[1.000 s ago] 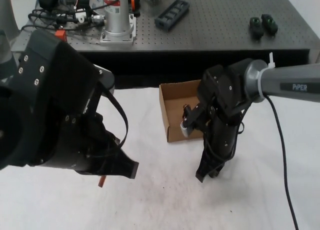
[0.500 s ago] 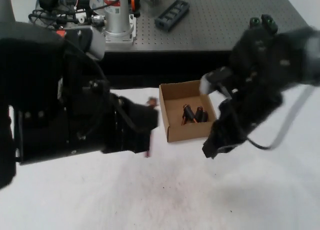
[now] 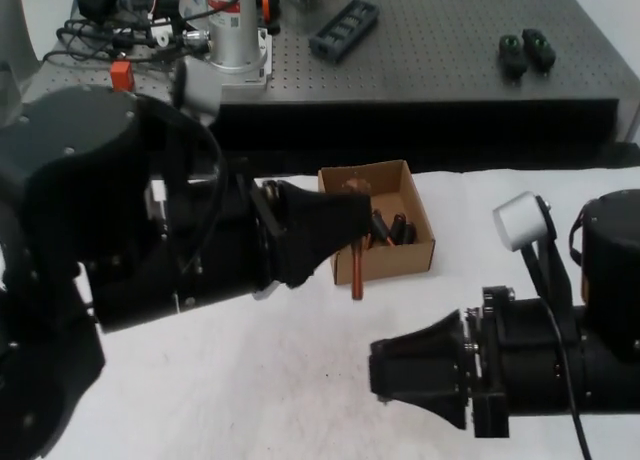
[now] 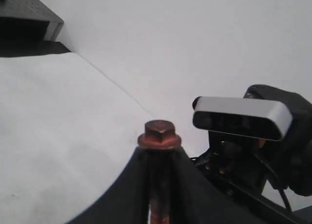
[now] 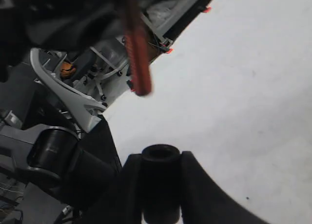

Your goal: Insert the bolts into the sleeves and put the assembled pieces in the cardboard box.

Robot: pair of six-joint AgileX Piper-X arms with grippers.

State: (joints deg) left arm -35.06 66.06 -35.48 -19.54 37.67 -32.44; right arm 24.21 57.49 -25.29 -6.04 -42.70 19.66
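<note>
Two claws are loaded. My left gripper [image 3: 352, 218] comes in from nine o'clock, fingers pinched nearly together on a copper bolt [image 3: 357, 272]. The left wrist view has the hex head [image 4: 159, 135] standing just above the fingertips [image 4: 139, 165], shank clamped between them. From behind, the bolt hangs upright, its lower end crossing the front wall of the cardboard box [image 3: 400, 255].

My right gripper [image 3: 378, 372] sits at five o'clock over the white cloth [image 3: 300, 390], pointing toward nine. In its wrist view the fingers are closed snugly round a black sleeve [image 5: 160, 185], open end up, and the bolt [image 5: 138, 58] hangs beyond it, well apart from the sleeve's mouth.

The box sits just past the middle of the cloth, toward twelve. Dark assembled pieces [image 3: 395, 227] lie inside. The left claw's fingers cover its nine o'clock corner, and that arm's bulk blocks the cloth from seven round to ten.

Farther off, on the perforated plate [image 3: 450, 40]: a black tray [image 3: 343, 27] at twelve, two black knobs with green centres [image 3: 527, 50] at one, a silver post [image 3: 236, 40] and a tangle of cables [image 3: 110, 30] at eleven.

Across from the bolt head, the left wrist view shows the right arm's silver camera bar [image 4: 242, 118].
</note>
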